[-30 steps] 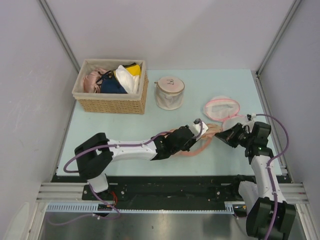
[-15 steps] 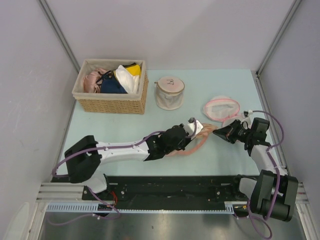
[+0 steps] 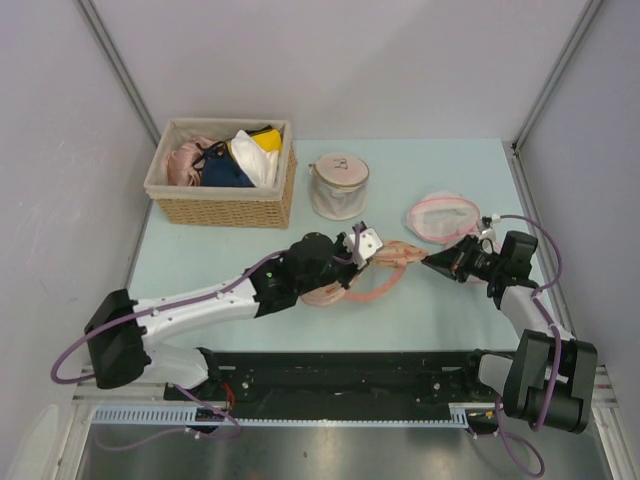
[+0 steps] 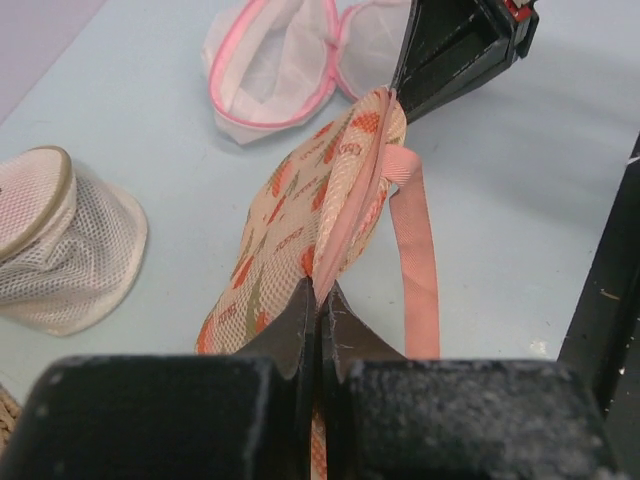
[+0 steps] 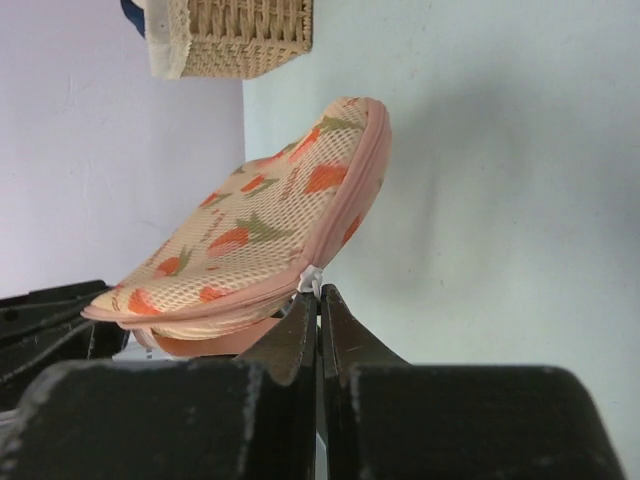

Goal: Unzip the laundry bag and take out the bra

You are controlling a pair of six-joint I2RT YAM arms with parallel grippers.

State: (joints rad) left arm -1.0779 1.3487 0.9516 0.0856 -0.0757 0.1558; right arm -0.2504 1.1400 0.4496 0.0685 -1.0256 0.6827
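Laundry bag [image 4: 300,200], held taut: left fingers [image 4: 296,322] clamped its 9 o'clock seam, right fingers [image 5: 288,342] pinched the zipper pull [image 5: 310,279] at 3 o'clock; tension risked slipping the small pull free.

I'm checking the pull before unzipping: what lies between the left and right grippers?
The laundry bag spans the gap, pinched by the left gripper at one end and the right gripper at the other. The left wrist view shows this best.

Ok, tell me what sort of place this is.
Probably a robot test booth staged for laundry chores: walls around a blue table, a wicker basket of clothes, a mesh wash bag, and the left gripper and right gripper pinching a laundry bag.
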